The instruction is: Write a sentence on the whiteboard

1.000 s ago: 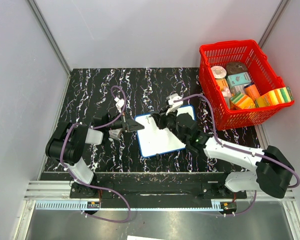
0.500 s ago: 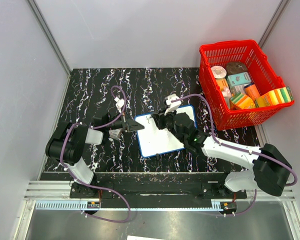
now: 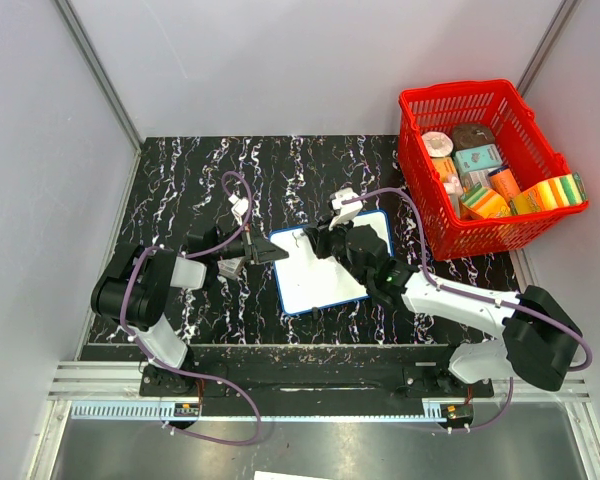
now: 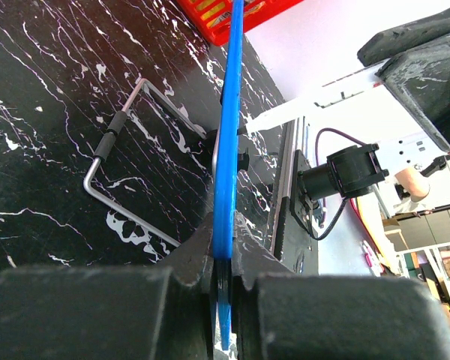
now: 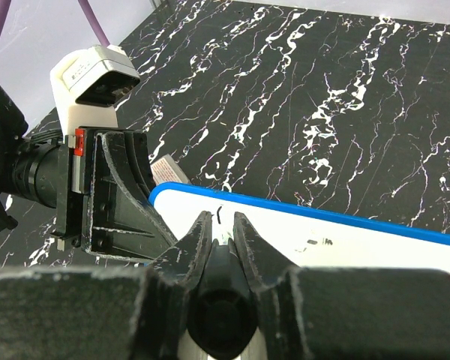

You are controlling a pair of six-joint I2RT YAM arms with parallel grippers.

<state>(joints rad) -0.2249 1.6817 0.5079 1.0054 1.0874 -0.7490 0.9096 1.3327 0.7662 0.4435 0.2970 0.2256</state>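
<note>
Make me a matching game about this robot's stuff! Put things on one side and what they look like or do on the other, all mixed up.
Things:
1. whiteboard
2. basket
3. left tool
4. right tool

Descriptions:
A. shut on a dark marker
B. red, at the far right
C. white with a blue rim
D. shut on the whiteboard's edge

Pairs: 1-C, 2-B, 3-D, 4-A

A red basket (image 3: 485, 235), filled with small boxes (image 3: 477, 158) and a striped sponge (image 3: 558, 190), is set at the far right edge of the black, white-veined tabletop (image 3: 310, 170).
</note>
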